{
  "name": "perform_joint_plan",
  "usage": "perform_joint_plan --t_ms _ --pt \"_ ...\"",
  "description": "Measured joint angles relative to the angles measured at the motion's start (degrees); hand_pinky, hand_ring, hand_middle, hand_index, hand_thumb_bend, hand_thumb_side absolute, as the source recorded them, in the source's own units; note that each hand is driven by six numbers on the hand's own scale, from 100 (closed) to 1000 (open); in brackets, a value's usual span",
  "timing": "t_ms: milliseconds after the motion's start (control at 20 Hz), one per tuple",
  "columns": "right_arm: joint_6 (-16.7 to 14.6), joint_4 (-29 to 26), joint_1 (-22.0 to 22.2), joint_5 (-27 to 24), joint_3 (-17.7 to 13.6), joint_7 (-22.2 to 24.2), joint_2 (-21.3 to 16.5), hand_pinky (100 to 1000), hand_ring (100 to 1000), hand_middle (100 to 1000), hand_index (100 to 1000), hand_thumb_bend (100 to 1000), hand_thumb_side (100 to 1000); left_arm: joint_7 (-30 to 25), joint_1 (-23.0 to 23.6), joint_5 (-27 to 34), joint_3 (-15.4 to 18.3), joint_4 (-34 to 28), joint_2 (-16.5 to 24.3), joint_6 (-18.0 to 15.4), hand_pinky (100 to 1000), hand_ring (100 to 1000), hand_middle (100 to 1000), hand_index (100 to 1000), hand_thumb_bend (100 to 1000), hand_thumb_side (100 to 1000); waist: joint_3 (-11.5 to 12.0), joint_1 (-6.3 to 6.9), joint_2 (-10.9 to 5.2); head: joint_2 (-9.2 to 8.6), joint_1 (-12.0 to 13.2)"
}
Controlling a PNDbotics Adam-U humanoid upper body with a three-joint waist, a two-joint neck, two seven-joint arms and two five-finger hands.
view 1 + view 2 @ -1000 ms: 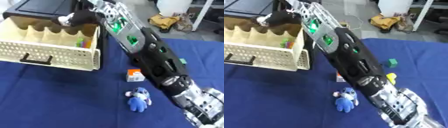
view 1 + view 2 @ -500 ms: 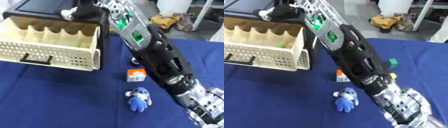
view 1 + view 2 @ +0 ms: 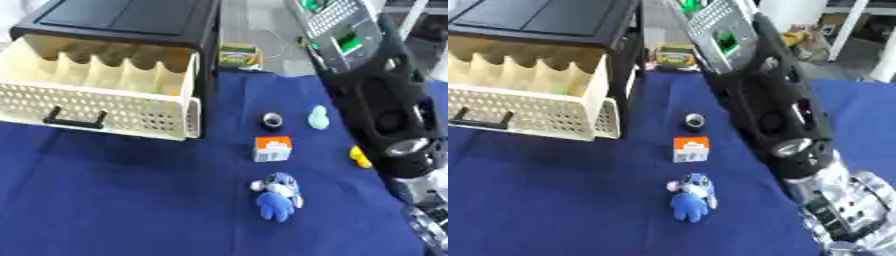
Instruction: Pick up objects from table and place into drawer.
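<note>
The cream drawer (image 3: 105,102) stands pulled out of a black cabinet (image 3: 122,17) at the upper left, with a bit of green and orange showing in its right compartment. On the blue cloth lie a blue plush toy (image 3: 278,195), an orange and white cube (image 3: 272,149), a small black ring (image 3: 272,120), a mint green piece (image 3: 318,116) and a yellow piece (image 3: 359,157), partly hidden by my right arm (image 3: 385,110). That arm rises from the lower right past the top edge, so its hand is out of sight. No left hand shows.
Beyond the cloth's far edge a small colourful box (image 3: 239,54) lies on the grey floor. The drawer's black handle (image 3: 74,120) faces me. Open blue cloth spreads in front of the drawer and to the left of the toy.
My right hand, which hovered over the back of the drawer, has lifted out of the top of the view. The arm has swung right, uncovering the ring and mint piece.
</note>
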Motion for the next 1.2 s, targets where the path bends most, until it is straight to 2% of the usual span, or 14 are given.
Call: perform_joint_plan --t_ms 250,400,450,500,750,1000,1200 --pt "1.02 -6.93 5.31 -4.28 -2.51 -3.46 -5.61 395 470 403 628 452 396 0.10 0.36 -0.06 0.25 0.00 0.44 0.11 100 100 100 679 211 1000 -1.06 0.54 -0.45 0.43 1.30" --pt "0.79 -11.15 9.12 -6.84 -4.54 -5.93 -9.23 449 497 426 637 454 406 0.19 0.74 -0.09 0.30 0.00 0.47 0.21 100 100 100 680 207 1000 -1.69 0.87 -0.66 0.82 2.34" --pt "0.41 -12.55 10.40 -7.67 -5.30 -6.76 -10.42 469 509 436 639 425 400 0.22 0.77 -0.11 0.31 0.00 0.49 0.25 100 100 100 682 205 1000 -1.88 0.99 -0.68 0.85 2.72" --pt "-0.09 -13.94 11.76 -8.40 -6.16 -7.61 -11.51 497 526 453 644 361 380 0.24 0.81 -0.15 0.31 0.00 0.59 0.28 100 100 100 684 204 1000 -2.10 1.10 -0.68 0.86 3.05" --pt "-3.60 -20.17 18.54 -10.41 -11.43 -11.90 -15.26 537 558 482 651 258 366 0.20 1.29 -0.60 0.33 0.00 0.98 0.47 100 100 100 700 183 1000 -3.26 1.71 -0.92 1.11 4.21" --pt "-7.89 -21.64 25.18 -11.42 -15.63 -16.33 -17.40 559 572 496 658 284 381 0.12 1.73 -1.05 0.37 0.00 1.49 0.71 131 100 103 719 139 1000 -4.14 2.22 -0.93 1.34 5.19" --pt "-11.40 -21.77 30.61 -12.60 -18.18 -19.85 -18.18 550 574 502 664 254 380 0.00 2.03 -1.14 0.49 0.00 2.03 0.88 180 100 134 724 100 1000 -4.57 2.74 -0.88 1.37 5.81"
